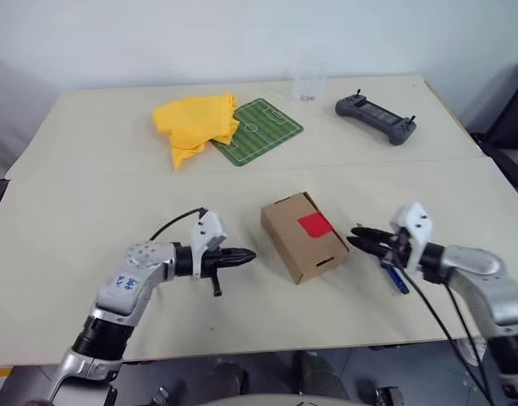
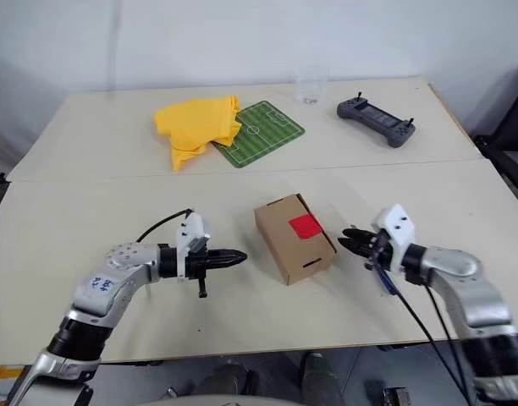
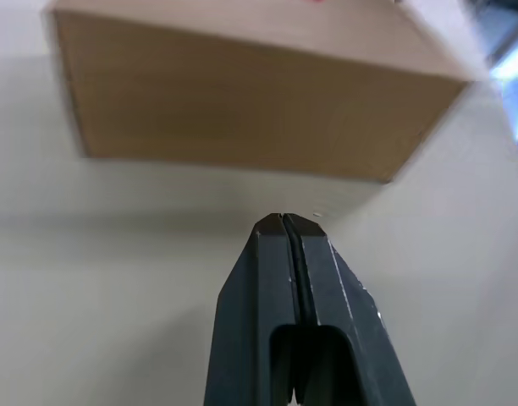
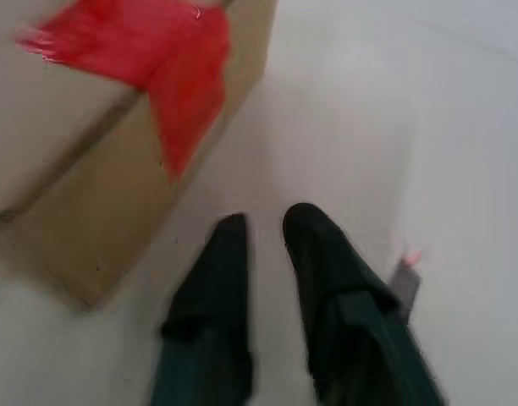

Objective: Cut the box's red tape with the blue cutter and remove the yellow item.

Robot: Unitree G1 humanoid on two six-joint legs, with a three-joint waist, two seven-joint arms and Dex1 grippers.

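Both grippers, left (image 1: 245,255) pressed together and right (image 1: 358,238) nearly together, flank the box (image 1: 303,236) empty; cutter (image 1: 394,277) lies under my right wrist, risking a knock off the table's (image 1: 90,194) near edge.

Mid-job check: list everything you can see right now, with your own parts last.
table: 1, beige, under everything
box: 1, brown, centre, closed
red tape: 1, red, on the box's top
blue cutter: 1, dark blue, right of the box
cloth: 1, yellow, far left
mat: 1, green, beside the cloth
cup: 1, clear, far edge
controller: 1, grey, far right
left gripper: black, left of the box
right gripper: black, right of the box
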